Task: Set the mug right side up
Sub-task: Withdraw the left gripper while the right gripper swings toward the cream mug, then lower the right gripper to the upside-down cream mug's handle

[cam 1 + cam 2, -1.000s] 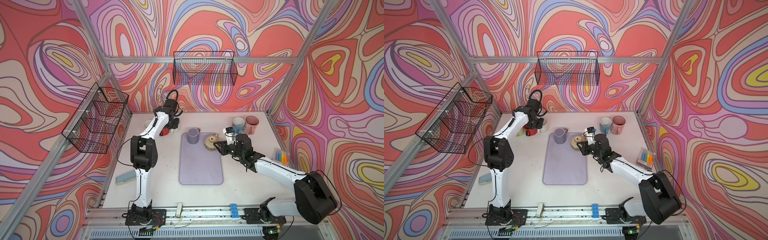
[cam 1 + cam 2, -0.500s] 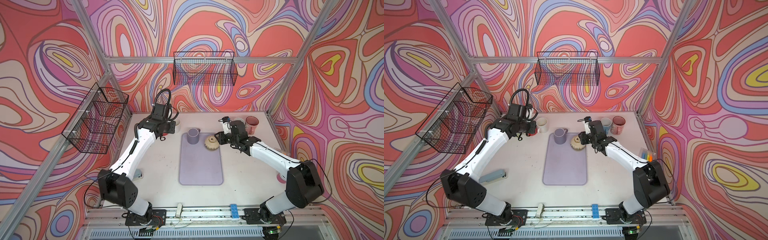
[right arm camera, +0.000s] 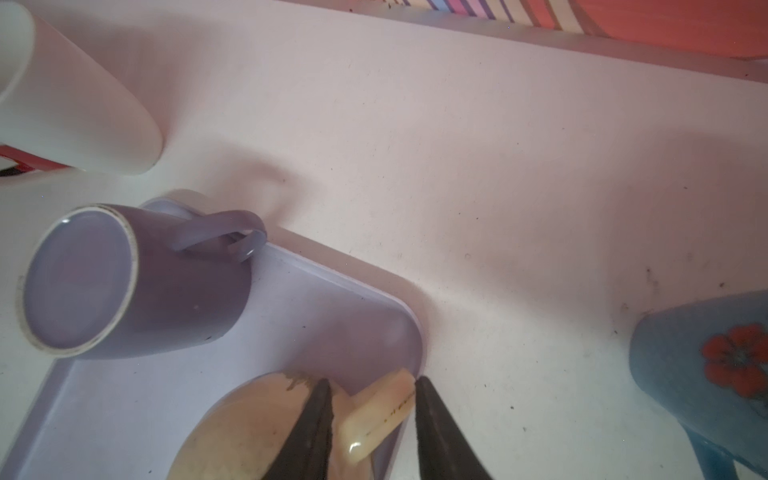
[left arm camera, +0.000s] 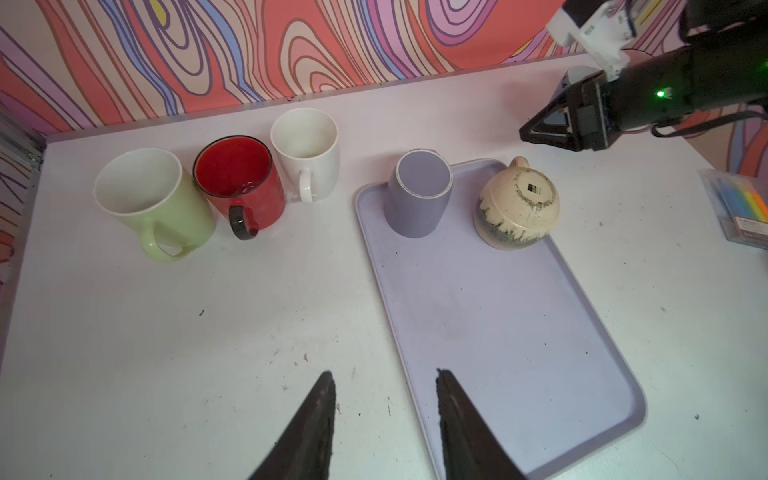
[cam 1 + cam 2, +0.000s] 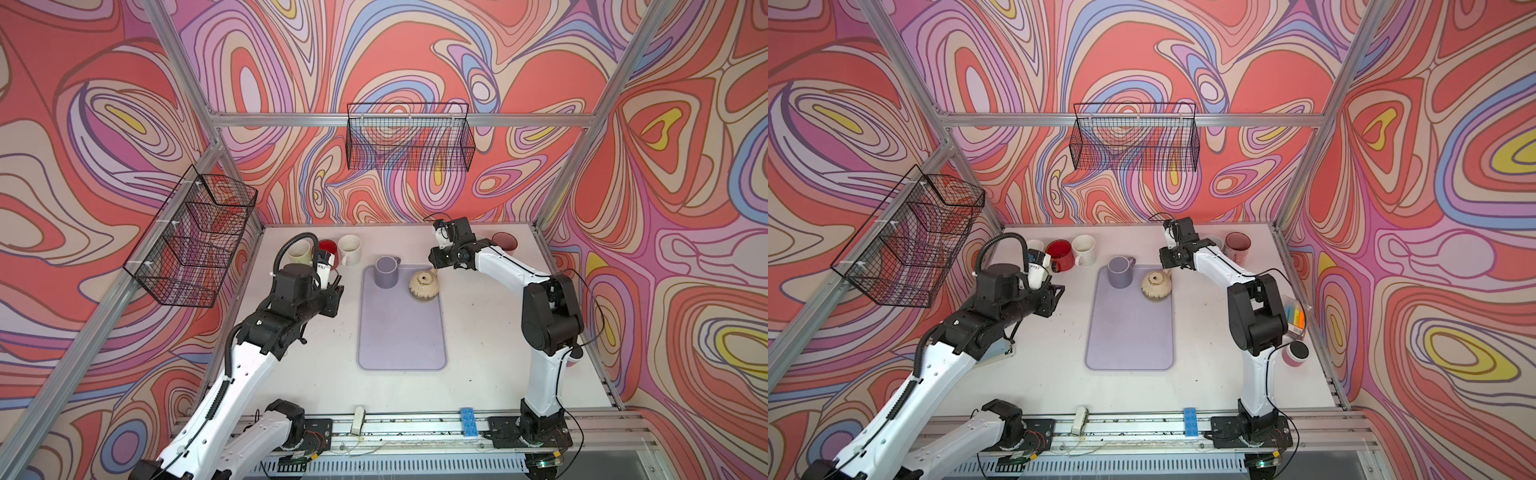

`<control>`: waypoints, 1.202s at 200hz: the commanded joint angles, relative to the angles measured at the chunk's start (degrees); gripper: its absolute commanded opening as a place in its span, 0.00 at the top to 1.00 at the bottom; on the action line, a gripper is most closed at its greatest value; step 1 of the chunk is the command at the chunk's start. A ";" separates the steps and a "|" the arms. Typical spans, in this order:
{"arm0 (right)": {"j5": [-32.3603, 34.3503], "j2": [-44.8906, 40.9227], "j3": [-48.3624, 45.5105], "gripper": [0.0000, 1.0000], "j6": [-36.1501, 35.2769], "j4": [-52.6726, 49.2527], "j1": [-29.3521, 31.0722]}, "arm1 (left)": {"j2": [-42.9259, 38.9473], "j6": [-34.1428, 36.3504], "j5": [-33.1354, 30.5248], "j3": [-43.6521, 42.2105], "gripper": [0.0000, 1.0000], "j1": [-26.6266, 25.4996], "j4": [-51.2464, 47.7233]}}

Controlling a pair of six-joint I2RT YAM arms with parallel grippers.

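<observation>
Okay, right gripper (image 3: 372, 380) is at the cream mug (image 5: 423, 286), going for its handle (image 3: 382, 411)

Mug sits mouth-down at the tray's (image 5: 401, 340) far right corner, beside the purple mug (image 5: 385, 271). Its axis is roughly vertical, base up, handle pointing past the tray's far edge. Fingers are narrowly apart either side of the handle, gripping nothing. I'd centre, pinch firmly, then roll slowly. Left gripper (image 4: 384, 374) hovers left of the tray, parted, empty.

Walls (image 5: 395, 62): swirling bands of coral, pink, lilac, blue and yellow, dark-outlined.
Tray (image 5: 401, 332): plain lilac.
Lilac mug (image 5: 385, 272): same lilac, pale ring round its base.
Cream mug (image 5: 423, 286): cream, dark green speckled drips.
Green mug (image 4: 158, 208): pale green, white inside.
Red mug (image 4: 245, 191): red, black handle.
Blue mug (image 3: 706, 361): blue, red flower.
</observation>
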 commanded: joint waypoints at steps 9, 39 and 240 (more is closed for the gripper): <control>0.90 3.96 3.99 0.66 -3.22 -4.08 0.09 | -3.61 -0.79 1.26 -3.33 0.55 -0.11 5.67; 0.12 4.66 3.44 0.66 -3.19 -3.35 0.08 | -2.56 -0.85 1.03 -3.21 0.55 -0.07 5.94; -3.75 -18.51 -26.74 0.68 1.78 -1.89 3.71 | -0.16 -1.98 -1.07 -1.97 0.57 -0.06 4.74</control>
